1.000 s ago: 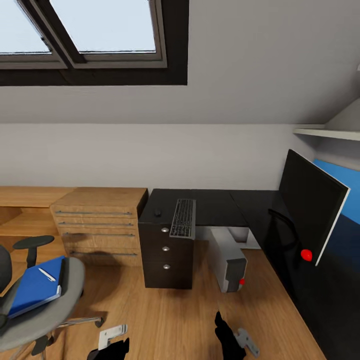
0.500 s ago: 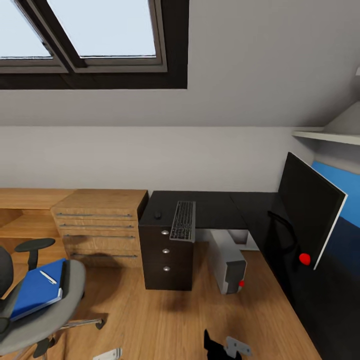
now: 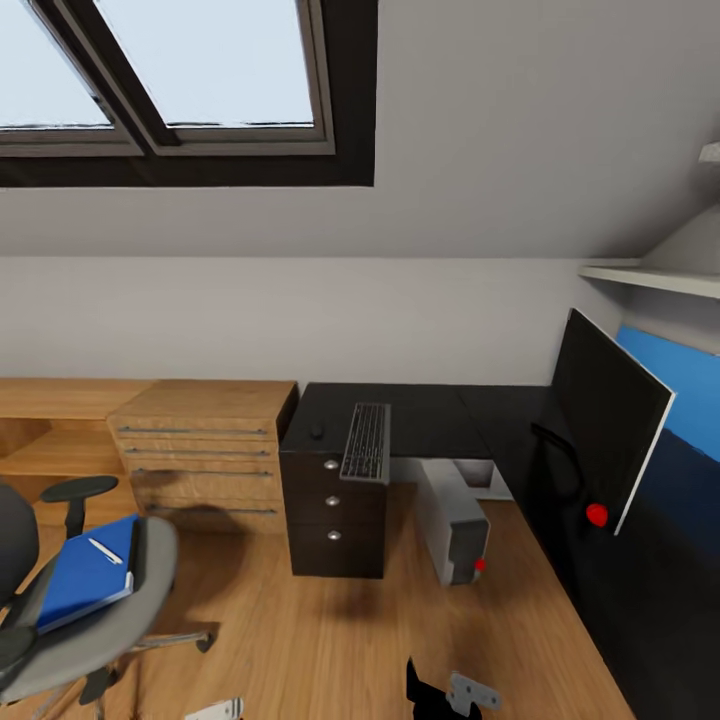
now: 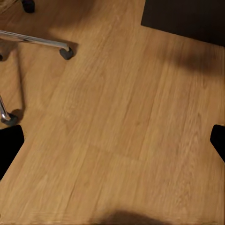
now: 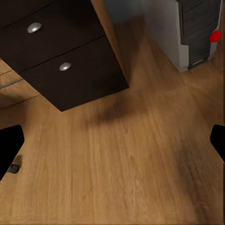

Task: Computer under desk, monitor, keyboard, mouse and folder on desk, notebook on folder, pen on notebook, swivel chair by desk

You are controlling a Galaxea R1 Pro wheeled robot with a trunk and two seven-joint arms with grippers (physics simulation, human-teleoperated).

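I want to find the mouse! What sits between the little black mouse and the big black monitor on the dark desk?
In the head view, the grey keyboard lies between the small black mouse and the black flat monitor, then bare dark desk.

Soft, even daylight fills the room, brightest at the skylight, whose panes are washed out to a pale blue-white. Diffuse shadows lie on the wood floor beneath the dark desk and swivel chair, with no hard glare anywhere. The head view bends toward its edges, perhaps from a wide lens, and both wrist views look slightly soft.
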